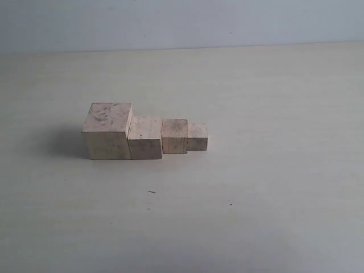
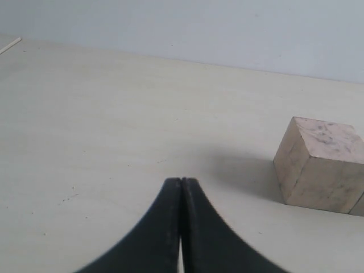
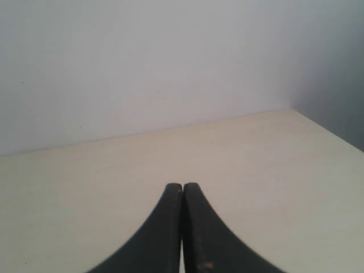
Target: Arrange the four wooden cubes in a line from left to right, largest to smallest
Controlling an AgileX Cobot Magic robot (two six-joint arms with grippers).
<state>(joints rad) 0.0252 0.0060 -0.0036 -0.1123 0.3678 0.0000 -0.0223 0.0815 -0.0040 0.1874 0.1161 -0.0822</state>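
Four pale wooden cubes stand touching in a row on the table in the exterior view: the largest cube [image 1: 107, 131] at the left, then the second cube [image 1: 145, 137], the third cube [image 1: 174, 136] and the smallest cube [image 1: 197, 137] at the right. Neither arm shows in that view. My left gripper [image 2: 181, 181] is shut with nothing between its black fingers, apart from the largest cube [image 2: 321, 164], which shows at the edge of the left wrist view. Shut and empty too is my right gripper [image 3: 182, 185], which faces bare table and wall with no cube in sight.
The pale table [image 1: 256, 199] spreads wide on all sides of the row. A light wall [image 1: 182, 23] runs along its far edge. In the right wrist view a table corner [image 3: 293, 111] meets two walls.
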